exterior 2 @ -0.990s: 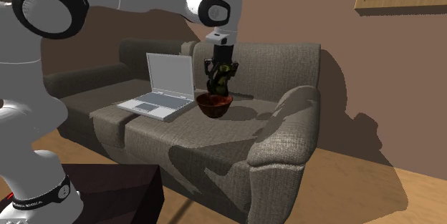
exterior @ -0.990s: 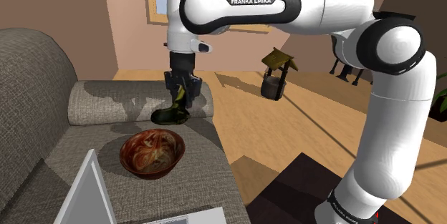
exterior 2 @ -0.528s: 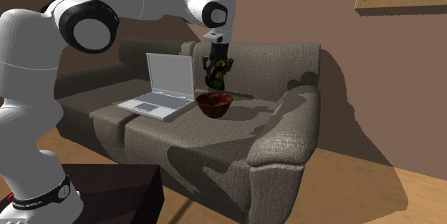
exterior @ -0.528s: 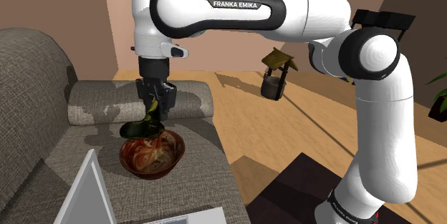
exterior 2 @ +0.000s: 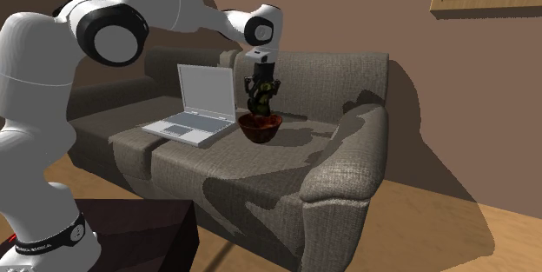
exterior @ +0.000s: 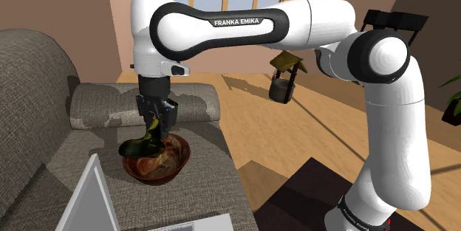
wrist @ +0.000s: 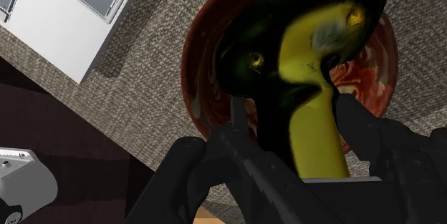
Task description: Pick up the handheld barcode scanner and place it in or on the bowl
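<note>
- Firmly, the black gripper [wrist: 299,142] pinches the yellow-and-black barcode scanner [wrist: 304,51] by its handle, one finger pressed on each side.
- Its dark head hangs low over the red-brown bowl [exterior: 168,166]; whether they touch, I cannot tell.
- Under it, the bowl stands on the grey sofa [exterior: 44,148], near an open white laptop [exterior 2: 205,95].
- Farther, a small wishing-well ornament [exterior: 284,74] stands on the wooden floor [exterior: 295,133].

The arm [exterior: 388,111] was fat, round and white, with black parts at its bends. White letters [exterior: 236,22] on one black part said FRANKA EMIKA. The gripper [exterior: 153,121] was all black. A black ring [exterior: 362,218] went around the bottom.
</note>
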Controlling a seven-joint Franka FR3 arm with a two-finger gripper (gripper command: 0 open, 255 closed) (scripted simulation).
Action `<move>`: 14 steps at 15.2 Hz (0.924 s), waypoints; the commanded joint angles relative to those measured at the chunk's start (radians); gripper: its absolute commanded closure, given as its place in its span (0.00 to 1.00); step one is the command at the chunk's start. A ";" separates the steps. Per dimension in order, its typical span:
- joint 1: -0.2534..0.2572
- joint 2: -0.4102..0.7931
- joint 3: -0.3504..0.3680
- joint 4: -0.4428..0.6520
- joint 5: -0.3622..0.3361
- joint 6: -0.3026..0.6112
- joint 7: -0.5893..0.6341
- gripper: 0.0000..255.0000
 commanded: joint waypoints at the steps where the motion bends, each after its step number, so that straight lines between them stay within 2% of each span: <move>1: -0.003 0.001 -0.001 -0.024 -0.001 0.025 -0.002 1.00; 7: -0.009 0.009 -0.006 -0.087 -0.006 0.094 -0.005 1.00; 14: -0.009 0.010 -0.006 -0.087 -0.006 0.094 -0.005 1.00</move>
